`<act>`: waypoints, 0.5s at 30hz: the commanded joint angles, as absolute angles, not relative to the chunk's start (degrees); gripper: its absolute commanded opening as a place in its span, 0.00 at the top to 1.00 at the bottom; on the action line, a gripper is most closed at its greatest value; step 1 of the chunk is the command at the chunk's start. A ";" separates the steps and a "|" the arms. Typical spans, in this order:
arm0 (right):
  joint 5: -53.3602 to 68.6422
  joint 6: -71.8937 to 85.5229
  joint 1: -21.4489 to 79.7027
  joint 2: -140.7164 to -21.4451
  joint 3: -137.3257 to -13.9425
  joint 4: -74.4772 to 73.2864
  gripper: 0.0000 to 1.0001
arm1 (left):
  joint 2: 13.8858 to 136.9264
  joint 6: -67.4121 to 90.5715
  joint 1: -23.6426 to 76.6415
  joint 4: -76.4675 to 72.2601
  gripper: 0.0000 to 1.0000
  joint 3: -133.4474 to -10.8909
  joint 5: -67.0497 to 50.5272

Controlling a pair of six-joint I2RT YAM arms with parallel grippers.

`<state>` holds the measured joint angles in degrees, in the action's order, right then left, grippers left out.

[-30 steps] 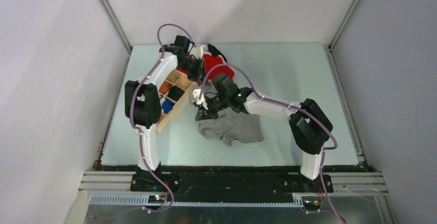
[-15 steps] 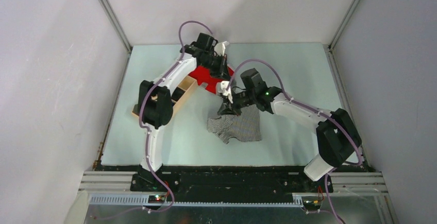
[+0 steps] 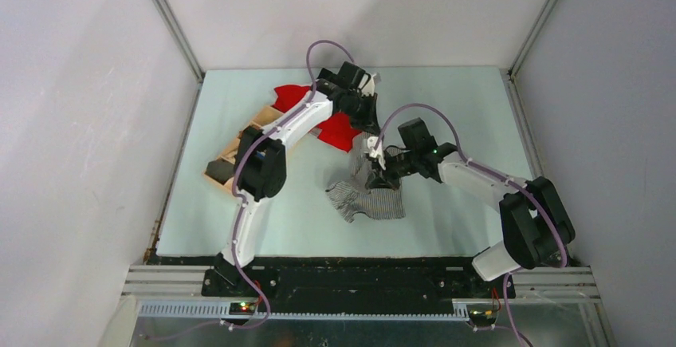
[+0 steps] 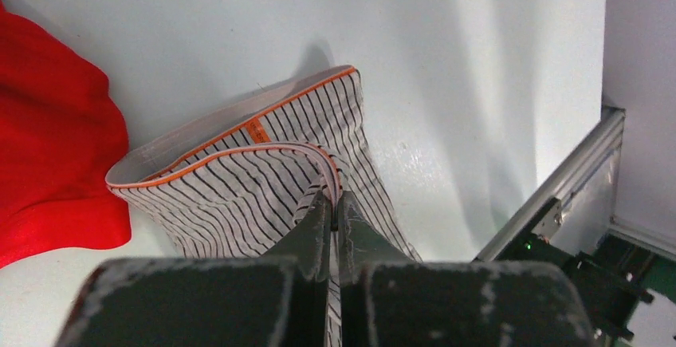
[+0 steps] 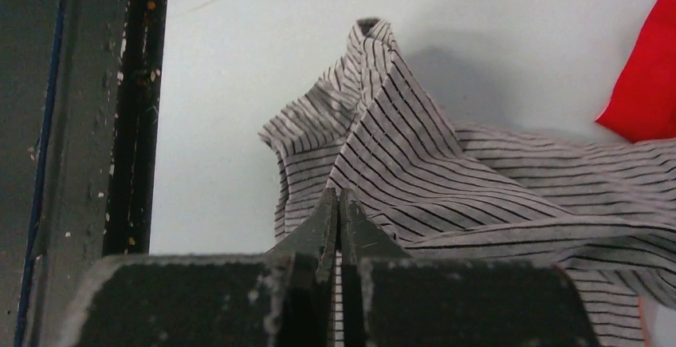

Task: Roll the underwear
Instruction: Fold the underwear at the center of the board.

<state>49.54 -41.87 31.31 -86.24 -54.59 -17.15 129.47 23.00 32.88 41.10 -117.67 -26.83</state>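
Note:
The grey-and-white striped underwear (image 3: 368, 200) lies bunched at the table's middle, with part of it lifted. My left gripper (image 3: 370, 126) is shut on its orange-edged waistband; in the left wrist view (image 4: 335, 197) the band folds over the fingertips and the underwear (image 4: 239, 187) hangs below. My right gripper (image 3: 379, 173) is shut on a fold of the striped fabric. In the right wrist view (image 5: 339, 197) the underwear (image 5: 446, 163) rises to a peak beyond the fingers. The two grippers are close together, the left one behind the right.
The bright red cloth (image 3: 335, 128) lies at the back, just left of the underwear, and shows in both wrist views (image 4: 48, 147) (image 5: 650, 76). A wooden compartment box (image 3: 239, 147) stands at the left. A metal rail (image 4: 558, 195) borders the table.
Both arms have swung to the right, away from the wooden box. The underwear has stayed about where it was, with only its held part drawn right with them. The red cloth now lies uncovered.

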 commanded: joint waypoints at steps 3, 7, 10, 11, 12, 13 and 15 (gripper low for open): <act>50.25 -46.28 29.44 -83.79 -52.22 -19.82 1.00 | 130.40 25.66 34.25 39.71 1.00 -121.97 -19.27; 50.20 -47.43 28.29 -83.39 -51.65 -21.15 1.00 | 130.80 25.71 35.37 39.19 1.00 -120.75 -20.58; 50.07 -47.72 27.76 -83.07 -51.68 -22.07 1.00 | 131.33 25.64 36.45 38.98 1.00 -120.44 -21.20; 50.02 -47.85 27.72 -82.91 -51.68 -22.37 1.00 | 131.41 25.61 36.59 38.99 1.00 -120.50 -21.19; 50.06 -48.11 27.70 -82.85 -51.68 -23.13 1.00 | 131.58 25.54 36.92 38.96 1.00 -120.55 -21.14; 50.07 -48.27 27.78 -82.61 -51.68 -23.56 1.00 | 131.70 25.51 37.09 38.94 1.00 -120.62 -21.12; 49.95 -48.85 28.07 -82.07 -51.68 -25.21 1.00 | 131.87 25.23 37.39 38.98 1.00 -120.96 -20.75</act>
<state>49.39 -46.68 27.83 -84.66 -51.70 -22.31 131.37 24.60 36.12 40.73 -119.26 -21.23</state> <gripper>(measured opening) 0.010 0.014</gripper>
